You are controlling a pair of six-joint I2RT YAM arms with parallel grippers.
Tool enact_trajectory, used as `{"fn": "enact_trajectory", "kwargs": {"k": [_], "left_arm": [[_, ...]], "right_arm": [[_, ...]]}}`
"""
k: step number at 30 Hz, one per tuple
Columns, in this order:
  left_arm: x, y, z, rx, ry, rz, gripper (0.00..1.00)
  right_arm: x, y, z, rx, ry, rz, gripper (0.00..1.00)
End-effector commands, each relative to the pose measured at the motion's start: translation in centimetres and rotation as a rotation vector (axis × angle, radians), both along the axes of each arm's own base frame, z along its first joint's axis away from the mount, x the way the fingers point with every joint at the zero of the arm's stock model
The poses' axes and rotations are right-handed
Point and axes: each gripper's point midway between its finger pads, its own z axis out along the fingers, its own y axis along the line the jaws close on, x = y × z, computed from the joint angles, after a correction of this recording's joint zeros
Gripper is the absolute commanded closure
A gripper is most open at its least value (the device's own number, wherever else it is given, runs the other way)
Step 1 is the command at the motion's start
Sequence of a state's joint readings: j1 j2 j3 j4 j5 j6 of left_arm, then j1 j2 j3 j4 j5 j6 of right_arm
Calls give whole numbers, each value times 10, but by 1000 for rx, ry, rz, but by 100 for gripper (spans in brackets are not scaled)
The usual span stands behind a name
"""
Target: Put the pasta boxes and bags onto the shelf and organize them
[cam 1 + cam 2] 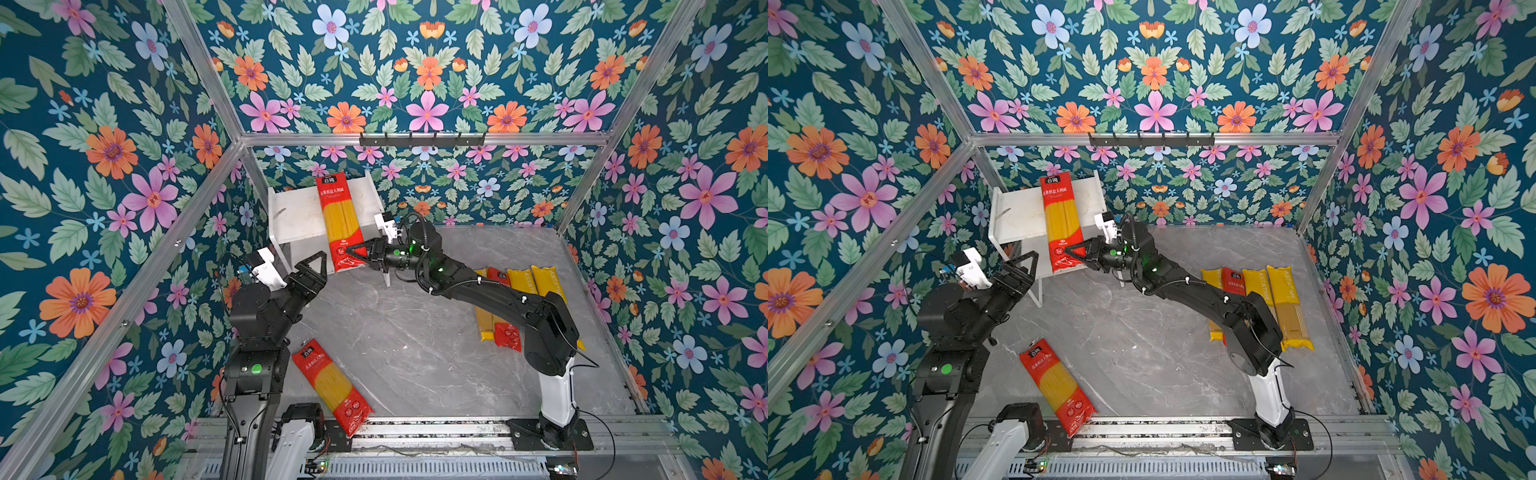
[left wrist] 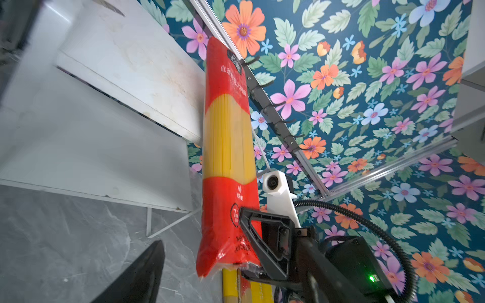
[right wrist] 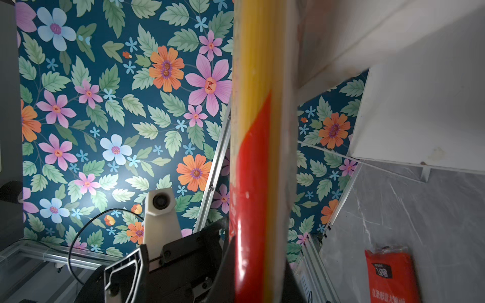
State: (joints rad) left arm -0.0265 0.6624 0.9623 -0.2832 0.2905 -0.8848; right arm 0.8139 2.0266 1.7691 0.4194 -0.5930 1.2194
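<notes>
A red-ended spaghetti bag lies lengthwise over the top board of the white shelf. Its near red end sticks out past the front edge. My right gripper is shut on that near end. My left gripper stands open to the left of the bag by the shelf's front, holding nothing. Both of its fingers show in the left wrist view.
Another red-ended bag lies slanted on the grey table near the left arm's base. Several yellow-ended and red-ended bags lie side by side at the right, partly under the right arm. Floral walls enclose the table.
</notes>
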Motion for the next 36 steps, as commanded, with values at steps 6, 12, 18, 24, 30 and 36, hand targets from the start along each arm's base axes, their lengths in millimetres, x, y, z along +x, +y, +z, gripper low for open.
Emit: {"fn": "enact_trajectory", "kwargs": {"k": [6,12,18,24,30,36], "left_arm": [[-11,33,2,15,30,192,11],[-7,35,-10,-57,43,211,5],[7,20,-11,-170,-30,127,4],[24,8,-8,-312,-116,44,3],[46,5,-10,-387,-149,18,4],[65,-4,4,-384,-190,-17,11]], "right_arm": [[31,29,20,87,12,-88,100],[44,49,12,78,57,-79,90],[32,49,17,74,58,-24,63],[17,34,24,82,33,-11,46],[-1,4,18,88,20,-21,39],[-24,-32,-7,27,3,-58,39]]}}
